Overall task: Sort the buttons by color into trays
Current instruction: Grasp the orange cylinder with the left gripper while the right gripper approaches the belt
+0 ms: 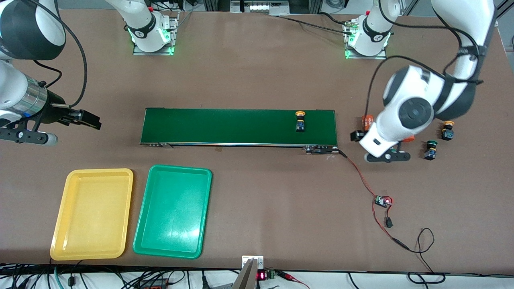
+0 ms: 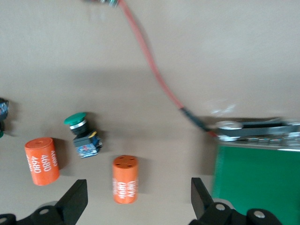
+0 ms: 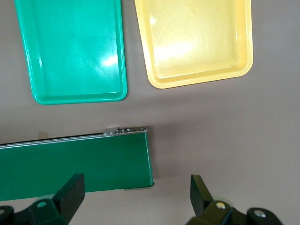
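Long dark-green conveyor belt (image 1: 237, 126) carrying one yellow-capped push-button switch (image 1: 300, 121) near the left arm's end. Empty yellow plastic tray (image 1: 93, 212) and green plastic tray (image 1: 173, 210) waiting. Left gripper (image 2: 138, 199) spread wide over orange cylinders (image 2: 125, 179); right gripper (image 3: 136, 197) agape, idle. Descend squarely astride green-capped push-button switch (image 2: 82, 136), avoiding cylinders

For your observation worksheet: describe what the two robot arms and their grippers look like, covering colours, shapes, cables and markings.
Both arms are glossy white with rounded dark grey joint caps. Black cables loop along them. The bases glow green, each with a small black logo. The right gripper is black, on a silver metal wrist ring. In the wrist views the left gripper and the right one each show two flat black fingers on a black bar with round holes.
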Robot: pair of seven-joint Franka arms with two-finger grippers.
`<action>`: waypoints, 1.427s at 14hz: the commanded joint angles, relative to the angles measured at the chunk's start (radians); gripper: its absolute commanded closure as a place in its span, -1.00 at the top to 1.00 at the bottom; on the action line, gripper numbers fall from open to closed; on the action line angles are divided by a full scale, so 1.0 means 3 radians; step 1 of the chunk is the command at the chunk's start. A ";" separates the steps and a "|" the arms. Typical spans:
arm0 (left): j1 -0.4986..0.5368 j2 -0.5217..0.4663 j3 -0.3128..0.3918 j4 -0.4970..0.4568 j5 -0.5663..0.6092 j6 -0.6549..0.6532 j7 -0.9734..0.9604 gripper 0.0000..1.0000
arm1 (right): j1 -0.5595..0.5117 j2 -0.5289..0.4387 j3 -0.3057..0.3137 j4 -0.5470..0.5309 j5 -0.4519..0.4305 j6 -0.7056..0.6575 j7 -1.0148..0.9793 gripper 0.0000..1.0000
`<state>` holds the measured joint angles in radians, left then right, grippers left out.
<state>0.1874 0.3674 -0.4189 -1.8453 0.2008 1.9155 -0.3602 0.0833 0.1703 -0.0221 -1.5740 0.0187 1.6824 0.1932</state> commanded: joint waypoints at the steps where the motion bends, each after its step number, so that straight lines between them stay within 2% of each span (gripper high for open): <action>1: 0.0178 -0.0089 -0.0051 -0.0540 0.0067 0.0332 0.0122 0.89 | 0.0003 0.0005 -0.0003 0.0021 0.0045 -0.0009 0.0006 1.00; 4: 0.0382 -0.0141 -0.0066 -0.1103 0.0082 0.0961 0.0122 0.86 | -0.0007 0.0005 -0.0003 0.0016 0.0045 -0.0024 -0.0005 1.00; 6: 0.0383 -0.0181 -0.0081 -0.1323 0.0082 0.1090 0.0117 0.85 | -0.0007 -0.0005 -0.0003 0.0016 0.0045 -0.0050 -0.0005 1.00; 8: 0.0383 -0.0227 -0.0086 -0.1553 0.0082 0.1273 0.0122 0.74 | -0.0007 -0.0020 -0.0008 0.0006 0.0045 -0.0075 -0.0010 1.00; 10: 0.0383 -0.0228 -0.0081 -0.1626 0.0082 0.1407 0.0127 0.72 | -0.0012 -0.0026 -0.0008 -0.0010 0.0045 -0.0121 -0.0010 1.00; 11: 0.0378 -0.0218 -0.0081 -0.1662 0.0097 0.1468 0.0137 0.64 | -0.0012 -0.0036 -0.0008 -0.0040 0.0045 -0.0122 -0.0010 1.00; 14: 0.0388 -0.0167 -0.0076 -0.1754 0.0210 0.1663 0.0142 0.65 | 0.0009 -0.0112 -0.0008 -0.0193 0.0050 -0.0056 0.0010 1.00; 16: 0.0423 -0.0115 -0.0071 -0.1759 0.0251 0.1714 0.0137 0.43 | 0.0014 -0.0204 -0.0008 -0.0377 0.0050 0.0087 0.0021 1.00; 17: 0.0429 -0.0100 -0.0071 -0.1754 0.0251 0.1719 0.0137 0.23 | 0.0024 -0.0265 -0.0003 -0.0499 0.0050 0.0184 0.0041 1.00; 19: 0.0424 -0.0105 -0.0076 -0.1744 0.0251 0.1714 0.0137 -0.47 | 0.0039 -0.0393 0.0007 -0.0745 0.0055 0.0368 0.0062 1.00; 20: 0.0429 -0.0110 -0.0076 -0.1734 0.0251 0.1709 0.0137 -0.69 | 0.0060 -0.0434 0.0012 -0.0822 0.0055 0.0410 0.0143 1.00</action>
<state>0.2969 0.3380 -0.4306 -2.3611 0.2530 2.4141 -0.3297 0.0882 0.1084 -0.0204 -1.7243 0.0222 1.7563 0.1978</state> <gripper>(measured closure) 0.507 0.000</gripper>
